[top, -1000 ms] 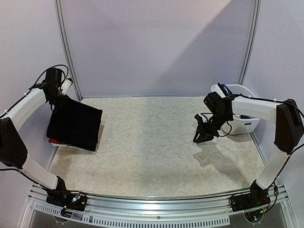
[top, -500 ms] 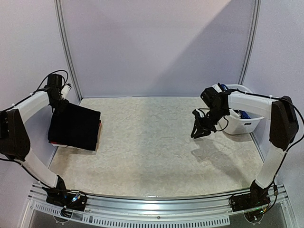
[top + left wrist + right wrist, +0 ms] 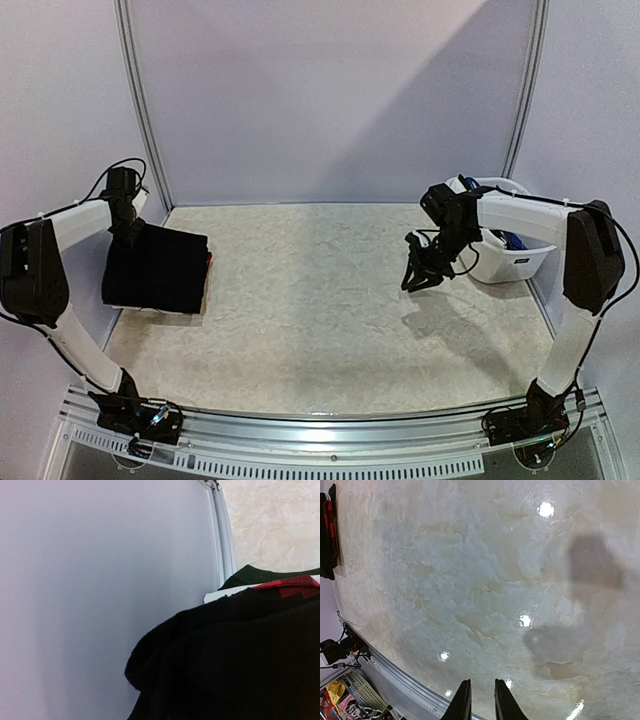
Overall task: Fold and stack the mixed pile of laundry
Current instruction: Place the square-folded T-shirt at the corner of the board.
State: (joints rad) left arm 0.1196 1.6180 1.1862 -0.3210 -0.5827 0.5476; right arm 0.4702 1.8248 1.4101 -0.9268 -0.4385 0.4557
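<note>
At nine o'clock on the pale marbled table, we see the folded plain black garment lying on a red-black plaid garment whose edge shows at its three o'clock side. The left gripper is clamped on the black one's eleven o'clock corner. The right gripper, fingers barely parted and empty, hangs near three o'clock by the white plastic basket.

The left arm stretches to the far left, the left end effector closed and angled down. The right arm bends inward, the right end effector pointing down, fingers narrowly apart, empty
</note>
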